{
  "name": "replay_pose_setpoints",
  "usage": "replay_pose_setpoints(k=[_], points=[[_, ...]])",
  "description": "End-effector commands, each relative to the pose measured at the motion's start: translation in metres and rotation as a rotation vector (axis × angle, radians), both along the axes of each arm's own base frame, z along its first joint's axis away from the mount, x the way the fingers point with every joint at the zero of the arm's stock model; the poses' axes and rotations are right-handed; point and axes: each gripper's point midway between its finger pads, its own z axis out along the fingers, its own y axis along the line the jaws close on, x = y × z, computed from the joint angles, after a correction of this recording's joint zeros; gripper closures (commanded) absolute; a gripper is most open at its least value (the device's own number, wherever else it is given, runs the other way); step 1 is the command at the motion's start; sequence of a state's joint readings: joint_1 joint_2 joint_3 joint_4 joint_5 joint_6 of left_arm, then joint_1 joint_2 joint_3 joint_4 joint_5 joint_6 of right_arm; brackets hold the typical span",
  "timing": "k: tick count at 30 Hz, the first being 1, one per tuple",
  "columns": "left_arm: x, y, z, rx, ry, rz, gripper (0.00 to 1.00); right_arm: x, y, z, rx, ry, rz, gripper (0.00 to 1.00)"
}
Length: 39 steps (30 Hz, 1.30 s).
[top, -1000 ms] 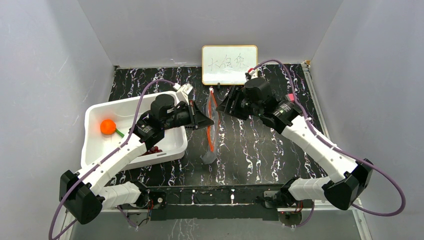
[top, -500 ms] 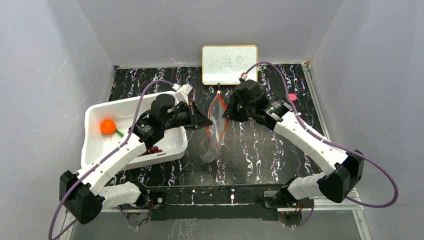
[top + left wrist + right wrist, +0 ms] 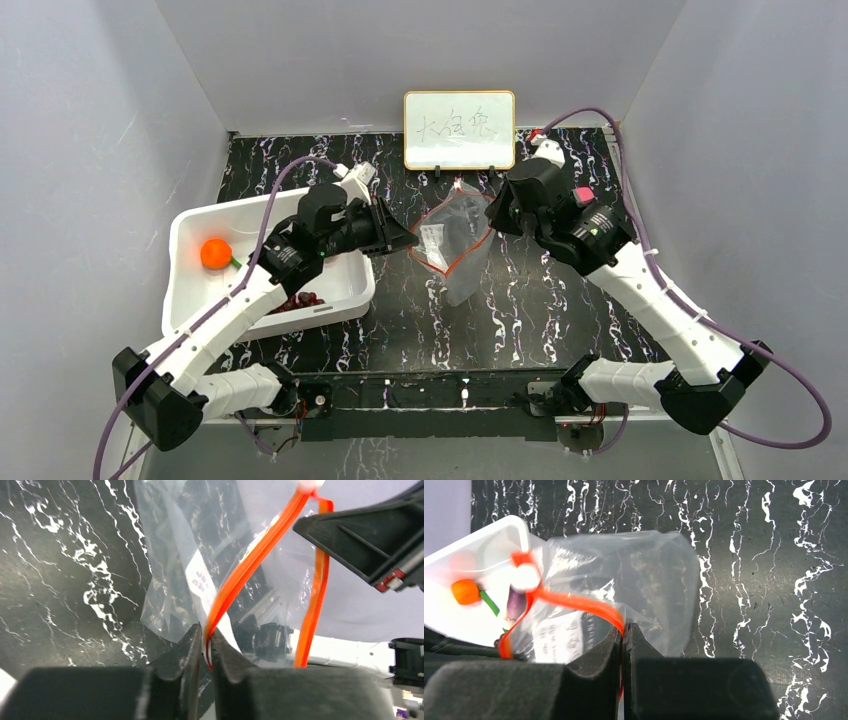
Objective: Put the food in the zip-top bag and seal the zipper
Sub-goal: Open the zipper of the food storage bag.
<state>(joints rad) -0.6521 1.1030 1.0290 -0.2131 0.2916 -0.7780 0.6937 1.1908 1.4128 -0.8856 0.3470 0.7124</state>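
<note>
- Black marbled desk [image 3: 520, 300], grey walls on three sides; a whiteboard [image 3: 459, 130] with handwriting stands at your far edge.
- Bin [image 3: 190, 225]: white, on the left of the desk.
- Orange [image 3: 215, 253]: green stem, lying in the bin.
- Purple piece [image 3: 515, 605]: just beside the orange, seen through the bag.
- Grapes [image 3: 300, 300]: dark red, at the bin's near side, partly hidden by your left arm.
- Bag [image 3: 462, 285]: clear, held between your two arms, just right of the bin, mouth spread wide. You cannot tell whether its bottom touches the desk.
- Zipper [image 3: 465, 260]: red-orange, unsealed, its two sides well apart.
- Left end effector [image 3: 206, 637]: fingers pinched together on one zipper side.
- Right end effector [image 3: 623, 630]: fingers pinched together on the other zipper side.
</note>
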Motion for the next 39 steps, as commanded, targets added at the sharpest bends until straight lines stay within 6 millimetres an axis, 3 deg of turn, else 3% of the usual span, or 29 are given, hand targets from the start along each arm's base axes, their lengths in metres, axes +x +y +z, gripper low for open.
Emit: replay_pose_setpoints(k=[1,3,6,10,26,32,35,39], points=[[-0.003,-0.013,0.022,-0.05,-0.047,-0.077,0.77,0.003,0.005,0.021,0.063,-0.068,0.01,1.0],[-0.002,-0.017,0.029,-0.055,-0.082,-0.106,0.64,0.003,0.005,0.017,0.045,-0.044,0.013,1.0],[0.002,-0.021,0.043,-0.054,-0.137,-0.128,0.51,0.002,0.014,0.016,0.067,-0.017,0.041,1.0],[0.006,-0.024,0.053,-0.051,-0.216,-0.153,0.33,0.008,0.023,0.027,0.146,-0.056,0.022,1.0],[0.015,-0.052,0.051,-0.045,-0.262,-0.296,0.09,0.027,0.054,0.013,0.151,-0.029,0.036,1.0],[0.042,-0.043,0.016,0.113,-0.232,-0.205,0.13,0.026,0.062,0.021,0.168,-0.047,0.062,1.0],[0.052,-0.041,-0.002,0.189,-0.187,-0.19,0.38,0.031,0.059,0.016,0.12,-0.067,0.059,1.0],[0.067,-0.015,-0.007,0.315,-0.162,-0.041,0.77,0.034,0.036,0.008,-0.057,-0.037,0.024,1.0]])
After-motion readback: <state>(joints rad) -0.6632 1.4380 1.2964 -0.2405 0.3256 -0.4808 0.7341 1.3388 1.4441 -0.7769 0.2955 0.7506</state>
